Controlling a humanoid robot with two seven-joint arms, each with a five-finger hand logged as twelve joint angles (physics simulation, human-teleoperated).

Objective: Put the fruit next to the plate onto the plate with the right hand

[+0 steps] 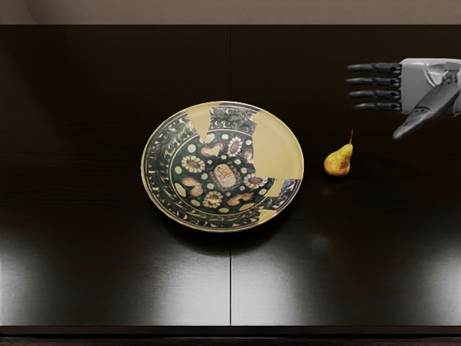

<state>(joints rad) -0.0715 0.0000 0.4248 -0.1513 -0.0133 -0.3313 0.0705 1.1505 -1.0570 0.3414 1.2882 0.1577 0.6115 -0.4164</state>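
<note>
One pear, one plate, one hand not yet at work.
Nearest, the dark bench carries the patterned plate; near its right rim, not touching, the pear sits stem up, not yet moved. Farther back the right hand hovers with fingers straight and spread, holding nothing, likely poised to descend on the fruit.

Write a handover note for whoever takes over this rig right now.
The right robot hand is open and holds nothing, up and right of the fruit in the picture. The left arm is out of view.
The small yellow pear sits on the dark glossy table, just right of the round yellow-and-green patterned plate, not touching it.
Done: nothing yet.
Left: grasp the pear and set it on the plate.
</note>
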